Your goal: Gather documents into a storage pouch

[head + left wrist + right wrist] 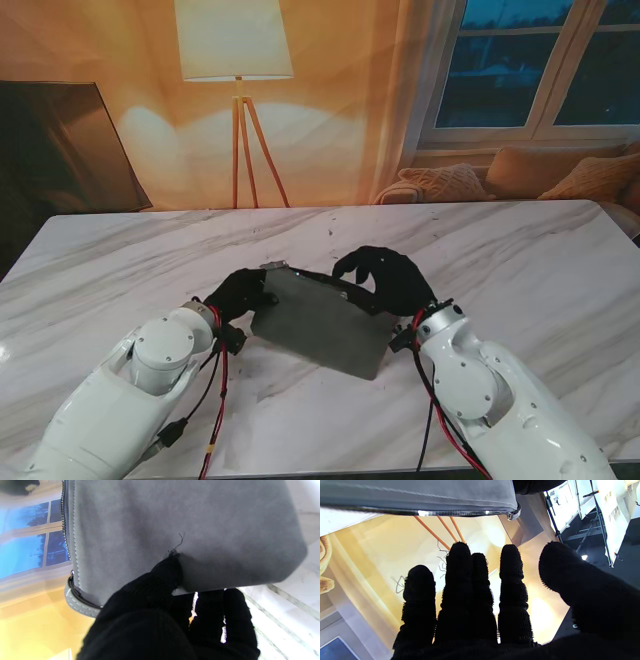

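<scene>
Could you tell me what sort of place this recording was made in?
Probably a living room, or a set dressed as one: a floor lamp on a tripod stands against the wall, a sofa with cushions sits under a window, and the work happens on a marble-topped table.

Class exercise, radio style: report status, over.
Left hand shut on pouch, one edge pinched. Right hand open at the pouch's zip side, fingers spread. No documents in view. Nothing in the way.
</scene>
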`<state>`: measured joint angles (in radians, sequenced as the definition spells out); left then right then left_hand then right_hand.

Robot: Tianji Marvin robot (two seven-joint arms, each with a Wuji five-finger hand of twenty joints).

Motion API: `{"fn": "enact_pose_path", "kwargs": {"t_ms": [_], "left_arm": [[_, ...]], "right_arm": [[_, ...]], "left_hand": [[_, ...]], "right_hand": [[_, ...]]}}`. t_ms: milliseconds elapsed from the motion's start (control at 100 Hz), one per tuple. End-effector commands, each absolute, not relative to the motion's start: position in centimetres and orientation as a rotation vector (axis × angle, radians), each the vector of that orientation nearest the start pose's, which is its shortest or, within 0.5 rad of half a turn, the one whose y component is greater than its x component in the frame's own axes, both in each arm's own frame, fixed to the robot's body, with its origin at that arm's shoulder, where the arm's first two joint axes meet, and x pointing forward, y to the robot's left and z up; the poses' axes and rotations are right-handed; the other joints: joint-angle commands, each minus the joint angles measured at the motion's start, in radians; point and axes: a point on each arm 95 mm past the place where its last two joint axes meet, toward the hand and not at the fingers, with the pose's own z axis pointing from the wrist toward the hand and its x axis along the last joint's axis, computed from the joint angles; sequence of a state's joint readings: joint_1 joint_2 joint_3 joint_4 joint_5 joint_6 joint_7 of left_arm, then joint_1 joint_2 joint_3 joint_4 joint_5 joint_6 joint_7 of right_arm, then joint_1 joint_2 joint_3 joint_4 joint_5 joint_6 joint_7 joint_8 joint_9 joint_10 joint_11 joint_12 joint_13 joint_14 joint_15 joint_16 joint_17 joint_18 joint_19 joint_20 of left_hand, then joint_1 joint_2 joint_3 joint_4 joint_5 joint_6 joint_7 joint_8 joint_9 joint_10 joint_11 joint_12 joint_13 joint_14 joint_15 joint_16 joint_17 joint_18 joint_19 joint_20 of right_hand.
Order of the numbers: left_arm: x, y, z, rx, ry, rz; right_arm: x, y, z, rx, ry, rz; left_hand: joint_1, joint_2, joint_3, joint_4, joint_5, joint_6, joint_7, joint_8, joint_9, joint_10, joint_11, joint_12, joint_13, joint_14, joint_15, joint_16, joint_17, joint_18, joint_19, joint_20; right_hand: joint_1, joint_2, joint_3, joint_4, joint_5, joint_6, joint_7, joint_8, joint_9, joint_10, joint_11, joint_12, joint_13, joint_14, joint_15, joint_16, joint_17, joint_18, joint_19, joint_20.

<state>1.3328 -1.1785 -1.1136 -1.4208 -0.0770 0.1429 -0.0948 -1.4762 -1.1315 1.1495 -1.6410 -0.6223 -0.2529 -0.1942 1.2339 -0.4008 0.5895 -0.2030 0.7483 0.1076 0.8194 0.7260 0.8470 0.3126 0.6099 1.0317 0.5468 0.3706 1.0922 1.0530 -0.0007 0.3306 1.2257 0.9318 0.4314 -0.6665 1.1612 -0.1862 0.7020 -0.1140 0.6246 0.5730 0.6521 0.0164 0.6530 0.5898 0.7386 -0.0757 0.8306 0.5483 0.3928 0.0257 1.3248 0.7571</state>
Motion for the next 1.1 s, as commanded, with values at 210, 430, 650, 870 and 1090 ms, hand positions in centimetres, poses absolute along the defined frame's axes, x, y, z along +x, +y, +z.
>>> {"fn": "enact_pose_path", "kwargs": {"t_ms": [210, 430, 650, 870, 1090], "left_arm": [[45.7, -5.7, -31.4, -2.329, 1.008, -1.998], [45.7, -6.8, -31.6, -2.349, 1.021, -2.014], [45.4, -7.7, -31.7, -2.340, 1.056, -2.042], [45.2, -8.0, -31.8, -2.339, 1.076, -2.052], [44.9, -8.5, -32.0, -2.321, 1.108, -2.068]], "right_arm": [[42.3, 7.4, -23.9, 1.185, 1.254, 2.137], [43.1, 9.2, -24.0, 1.216, 1.296, 2.092], [43.9, 10.6, -24.4, 1.256, 1.364, 2.049], [44.6, 11.5, -25.0, 1.269, 1.418, 2.004], [45.5, 11.9, -25.8, 1.282, 1.419, 1.962]], "left_hand": [[0.055, 0.086, -0.023, 0.034, 0.095, -0.008, 0.175, 0.121, 0.065, 0.002, 0.062, 0.001, 0.050, 0.114, 0.055, 0.003, 0.010, -0.041, 0.041, 0.024], [0.047, 0.084, -0.008, 0.034, 0.097, -0.003, 0.173, 0.123, 0.076, 0.025, 0.078, 0.000, 0.068, 0.126, 0.076, 0.011, 0.020, -0.031, 0.047, 0.033], [0.039, 0.077, 0.002, 0.030, 0.096, -0.004, 0.173, 0.124, 0.077, 0.028, 0.087, -0.003, 0.072, 0.128, 0.084, 0.015, 0.022, -0.029, 0.048, 0.040], [0.032, 0.076, 0.012, 0.028, 0.098, -0.005, 0.168, 0.120, 0.079, 0.031, 0.089, -0.010, 0.074, 0.130, 0.085, 0.015, 0.024, -0.026, 0.048, 0.044], [0.028, 0.076, 0.016, 0.027, 0.098, -0.009, 0.168, 0.119, 0.077, 0.028, 0.091, -0.012, 0.071, 0.129, 0.085, 0.014, 0.022, -0.029, 0.046, 0.046]], "right_hand": [[-0.035, -0.011, -0.013, 0.038, -0.097, 0.018, -0.067, 0.011, -0.157, -0.012, -0.051, -0.023, -0.150, -0.002, -0.141, -0.054, -0.151, -0.026, -0.151, 0.006], [-0.043, -0.051, -0.010, 0.036, -0.169, 0.030, -0.111, 0.004, -0.251, -0.012, -0.080, -0.045, -0.232, 0.001, -0.215, -0.086, -0.215, -0.031, -0.226, 0.007], [-0.042, -0.071, -0.003, 0.033, -0.211, 0.034, -0.130, 0.001, -0.272, -0.011, -0.078, -0.052, -0.233, 0.001, -0.221, -0.090, -0.212, -0.030, -0.235, 0.015], [-0.028, -0.090, 0.015, 0.029, -0.210, 0.044, -0.119, 0.009, -0.199, 0.000, -0.038, -0.042, -0.160, 0.006, -0.140, -0.053, -0.152, -0.016, -0.182, 0.049], [0.001, -0.110, 0.050, 0.026, -0.171, 0.066, -0.084, 0.011, -0.064, 0.024, 0.081, 0.050, 0.005, -0.011, 0.112, 0.059, -0.006, -0.006, -0.006, 0.078]]}}
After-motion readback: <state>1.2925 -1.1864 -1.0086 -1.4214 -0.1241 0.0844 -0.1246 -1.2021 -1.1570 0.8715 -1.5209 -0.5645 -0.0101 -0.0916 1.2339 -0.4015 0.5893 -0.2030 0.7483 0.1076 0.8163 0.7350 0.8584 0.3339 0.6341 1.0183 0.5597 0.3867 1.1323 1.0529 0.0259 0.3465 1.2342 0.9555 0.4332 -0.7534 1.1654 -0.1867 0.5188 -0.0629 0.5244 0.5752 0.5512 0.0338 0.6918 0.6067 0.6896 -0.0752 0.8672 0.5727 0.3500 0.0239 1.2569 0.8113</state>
